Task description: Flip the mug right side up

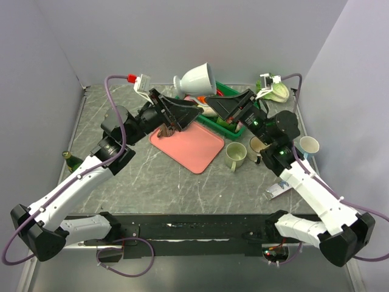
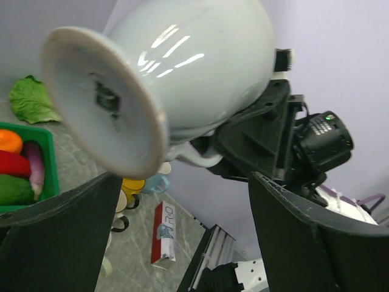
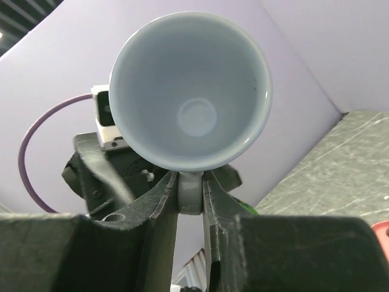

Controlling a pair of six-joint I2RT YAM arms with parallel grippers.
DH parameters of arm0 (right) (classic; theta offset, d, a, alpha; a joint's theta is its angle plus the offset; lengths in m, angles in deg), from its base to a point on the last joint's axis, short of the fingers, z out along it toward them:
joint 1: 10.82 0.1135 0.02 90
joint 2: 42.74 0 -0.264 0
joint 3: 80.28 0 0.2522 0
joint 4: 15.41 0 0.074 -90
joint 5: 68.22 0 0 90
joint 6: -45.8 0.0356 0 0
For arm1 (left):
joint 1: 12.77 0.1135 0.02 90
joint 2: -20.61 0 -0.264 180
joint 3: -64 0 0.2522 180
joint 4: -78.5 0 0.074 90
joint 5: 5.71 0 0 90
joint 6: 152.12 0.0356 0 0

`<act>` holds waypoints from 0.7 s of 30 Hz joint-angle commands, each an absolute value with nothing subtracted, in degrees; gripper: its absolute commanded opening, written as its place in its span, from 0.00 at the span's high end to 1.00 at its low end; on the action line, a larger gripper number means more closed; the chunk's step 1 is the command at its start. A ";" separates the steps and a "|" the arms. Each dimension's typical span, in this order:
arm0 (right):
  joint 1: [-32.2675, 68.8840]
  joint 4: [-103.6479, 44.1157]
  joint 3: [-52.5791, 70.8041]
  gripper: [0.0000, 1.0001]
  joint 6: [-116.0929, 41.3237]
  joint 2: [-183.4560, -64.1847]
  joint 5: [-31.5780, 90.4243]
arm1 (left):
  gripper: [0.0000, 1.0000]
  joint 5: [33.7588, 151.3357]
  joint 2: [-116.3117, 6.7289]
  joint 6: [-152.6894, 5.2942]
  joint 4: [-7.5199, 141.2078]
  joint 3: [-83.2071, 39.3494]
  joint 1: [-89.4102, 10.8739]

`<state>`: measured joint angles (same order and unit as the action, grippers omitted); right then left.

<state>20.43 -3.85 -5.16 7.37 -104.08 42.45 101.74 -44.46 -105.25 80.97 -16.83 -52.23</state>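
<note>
The white footed mug (image 1: 197,78) hangs tilted in the air above the back of the table, foot to the left. My right gripper (image 1: 211,97) is shut on its handle. In the right wrist view the handle (image 3: 190,191) is clamped between my fingers and the open mouth (image 3: 191,91) faces the camera. My left gripper (image 1: 185,109) is open just below the mug. In the left wrist view the mug's foot (image 2: 103,97) fills the top, beyond my gripper (image 2: 182,201), with nothing between the fingers (image 2: 316,237).
A pink tray (image 1: 188,146) lies under the left gripper. A green bin (image 1: 228,118) of vegetables stands behind it. Mugs (image 1: 236,155) (image 1: 309,145) stand at the right, with lettuce (image 1: 275,91) and a toothpaste box (image 1: 276,190), and a green bottle (image 1: 72,159) is at the left.
</note>
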 commanded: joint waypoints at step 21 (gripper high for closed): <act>20.65 -49.03 -8.06 1.00 -17.40 -84.67 34.00 | 0.04 79.45 -39.06 -88.40 65.44 -20.34 -52.32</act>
